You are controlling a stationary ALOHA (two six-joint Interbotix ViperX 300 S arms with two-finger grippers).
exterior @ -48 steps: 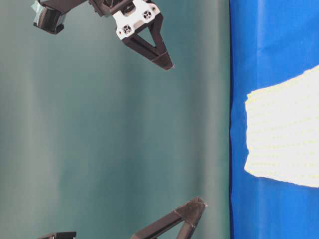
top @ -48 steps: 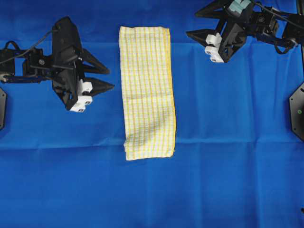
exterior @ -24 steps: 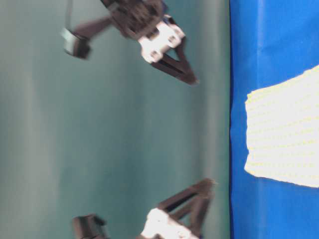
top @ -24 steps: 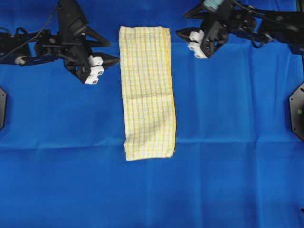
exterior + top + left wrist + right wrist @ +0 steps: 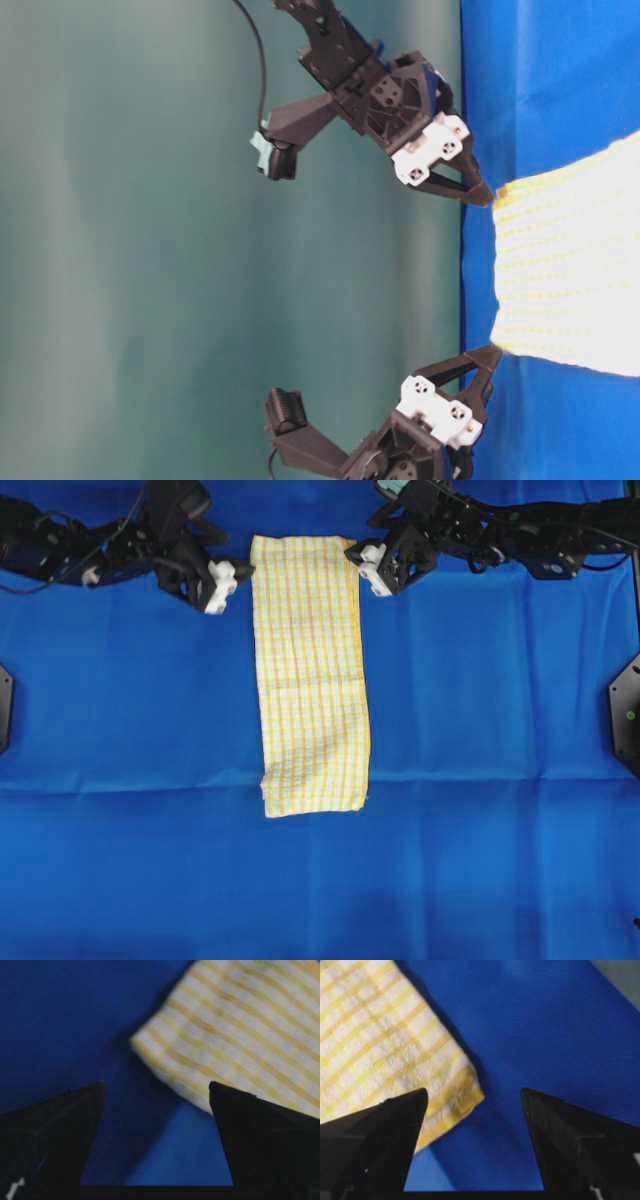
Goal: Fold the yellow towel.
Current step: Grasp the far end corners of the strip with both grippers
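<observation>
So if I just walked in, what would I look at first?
Probably the yellow towel, a long checked strip lying flat in the middle of the blue cloth. Next, the two black robot claws at its far end: the left gripper and the right gripper, one beside each top corner, both open and holding nothing.

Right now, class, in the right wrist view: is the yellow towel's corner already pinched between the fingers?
No. The yellow towel has its corner lying flat on the blue cloth in the gap between the spread fingers, untouched.
</observation>
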